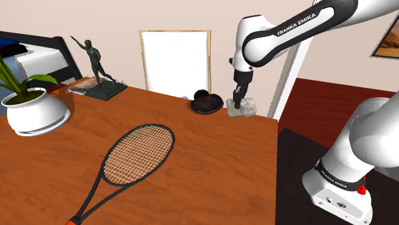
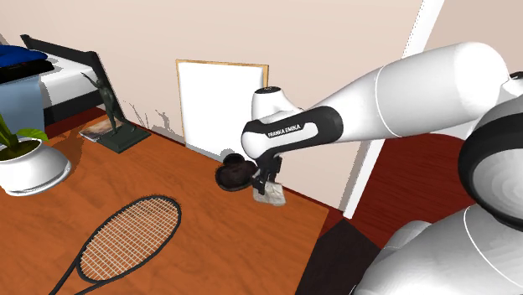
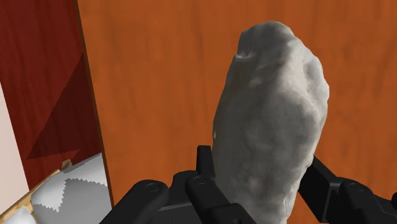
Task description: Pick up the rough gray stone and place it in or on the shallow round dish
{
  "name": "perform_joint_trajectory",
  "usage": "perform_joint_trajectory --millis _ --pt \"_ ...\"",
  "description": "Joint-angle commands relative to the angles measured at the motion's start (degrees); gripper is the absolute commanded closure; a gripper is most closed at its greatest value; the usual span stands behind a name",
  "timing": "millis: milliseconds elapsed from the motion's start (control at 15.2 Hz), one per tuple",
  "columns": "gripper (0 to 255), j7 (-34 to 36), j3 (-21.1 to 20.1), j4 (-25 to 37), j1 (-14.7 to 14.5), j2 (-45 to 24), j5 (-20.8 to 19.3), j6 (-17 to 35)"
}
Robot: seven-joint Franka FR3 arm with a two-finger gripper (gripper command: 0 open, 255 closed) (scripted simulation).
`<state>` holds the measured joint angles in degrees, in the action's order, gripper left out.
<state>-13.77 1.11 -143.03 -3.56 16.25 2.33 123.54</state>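
Note:
The rough pale grey stone (image 1: pixel 243 109) (image 2: pixel 271 198) (image 3: pixel 273 108) is at the far corner of the wooden table (image 1: pixel 211 166), close to the edge. My black gripper (image 1: pixel 238 102) (image 2: pixel 266 186) (image 3: pixel 261 175) comes down on it from above and is shut on it, one finger on each side of the stone. I cannot tell whether the stone touches the table or hangs just above it. The shallow round dish (image 1: pixel 206 102) (image 2: pixel 235 174) is dark and sits right beside the stone, on the shoulder view's left of it.
A tennis racket (image 1: pixel 131 160) (image 2: pixel 126 235) lies mid-table. A white potted plant (image 1: pixel 35 110) (image 2: pixel 29 163) and a dark figurine (image 1: pixel 97 64) stand at the far left. A white framed board (image 1: pixel 174 61) leans on the wall behind the dish. The table edge (image 1: pixel 279 160) runs near the stone.

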Motion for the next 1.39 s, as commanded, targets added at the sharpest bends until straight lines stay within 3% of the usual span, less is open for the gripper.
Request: perform_joint_trajectory --millis 0,1056,1320 --pt "255 0.03 0.04 1.11 0.06 0.85 -0.09 -1.97" --pt "255 0.56 0.00 9.37 0.13 5.13 -0.38 -14.49" --pt "255 0.31 0.19 18.88 0.11 -4.06 -0.26 -14.82"
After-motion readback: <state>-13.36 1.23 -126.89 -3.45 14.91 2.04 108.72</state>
